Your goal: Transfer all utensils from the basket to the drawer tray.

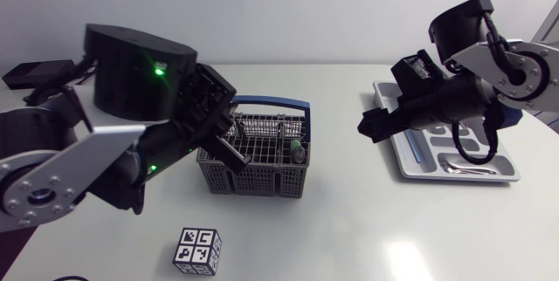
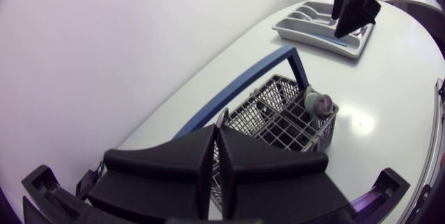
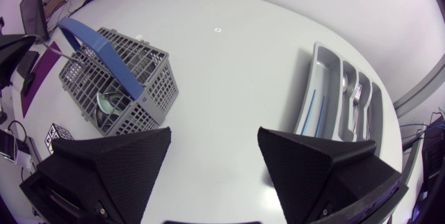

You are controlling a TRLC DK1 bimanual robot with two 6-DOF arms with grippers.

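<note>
Some of the job looks done and some is left, judging by how things lie. At the left, the left gripper (image 2: 217, 133) hangs over the basket (image 1: 253, 181) with its matte black wedge fingers pressed close together. A thin grey sliver shows at their tips, but I cannot tell whether it is a utensil being pinched. The basket is grey plastic lattice, boxy, split into cells, with a flat blue handle (image 1: 271, 102) arching over it. One round grey-green piece (image 2: 320, 103), smooth and domed, sits in a corner cell on the far side from the left gripper, so at least that remains to move. Further right, the right gripper (image 3: 214, 135) hovers above bare white tabletop between basket and tray, fingers spread wide and empty. At the far right lies the drawer tray (image 1: 406, 169), pale grey moulded plastic with long parallel compartments. It already holds a slim blue-handled piece (image 3: 311, 107) in one slot and shiny metal cutlery (image 3: 354, 99) in others.
</note>
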